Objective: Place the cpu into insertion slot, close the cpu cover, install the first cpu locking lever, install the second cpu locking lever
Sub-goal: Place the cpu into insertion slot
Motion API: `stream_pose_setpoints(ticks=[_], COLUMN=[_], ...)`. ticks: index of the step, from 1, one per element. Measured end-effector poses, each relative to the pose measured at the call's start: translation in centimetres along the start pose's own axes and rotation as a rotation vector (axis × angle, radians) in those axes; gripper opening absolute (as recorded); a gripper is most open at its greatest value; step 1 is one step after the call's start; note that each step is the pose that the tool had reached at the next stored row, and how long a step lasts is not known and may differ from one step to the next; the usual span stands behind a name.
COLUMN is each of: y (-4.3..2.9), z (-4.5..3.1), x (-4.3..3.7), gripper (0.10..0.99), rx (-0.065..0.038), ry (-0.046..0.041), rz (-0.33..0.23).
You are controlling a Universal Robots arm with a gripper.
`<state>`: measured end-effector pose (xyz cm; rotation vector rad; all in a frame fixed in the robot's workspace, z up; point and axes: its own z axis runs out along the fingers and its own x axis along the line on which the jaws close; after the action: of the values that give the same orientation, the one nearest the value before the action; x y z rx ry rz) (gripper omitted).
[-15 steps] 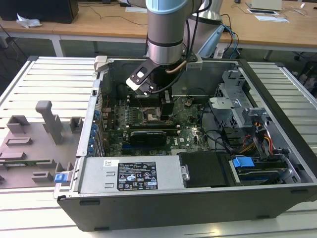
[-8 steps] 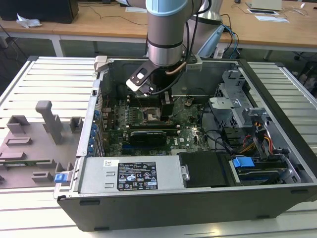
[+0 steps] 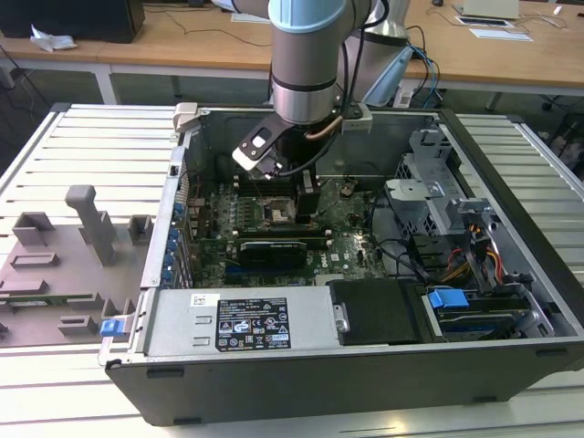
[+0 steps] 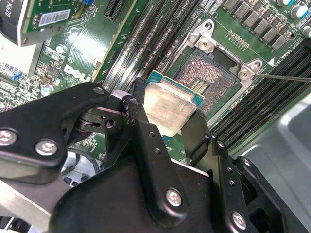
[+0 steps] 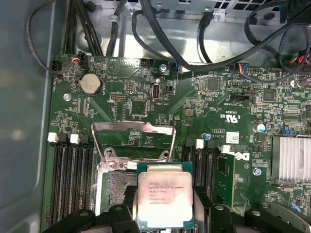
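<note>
Gripper (image 4: pixel 165 115): clamped on the cpu (image 5: pixel 165 199) at two opposite edges, metal top facing up. Location: held above the insertion slot (image 4: pixel 209 73), partly overlapping it. Cpu cover (image 5: pixel 131 127): raised open, socket contacts exposed.

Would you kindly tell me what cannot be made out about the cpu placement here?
1. Part of the insertion slot: first wrist view, covered by the cpu.
2. The cpu's height above the slot: neither wrist view looks from the side.
3. The cpu's rear part: second wrist view, behind the gripper and its fingers.
</note>
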<state>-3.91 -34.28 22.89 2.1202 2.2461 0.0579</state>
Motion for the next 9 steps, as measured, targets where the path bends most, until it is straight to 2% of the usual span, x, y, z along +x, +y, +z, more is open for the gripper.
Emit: stream_pose_setpoints(ticks=[5, 9], y=[-0.02, -0.14], z=[0.26, 0.31], x=[0.00, 0.35], gripper=[0.545, 0.545], rx=[0.000, 0.000], ry=[-0.0001, -0.0001], rz=[0.000, 0.000])
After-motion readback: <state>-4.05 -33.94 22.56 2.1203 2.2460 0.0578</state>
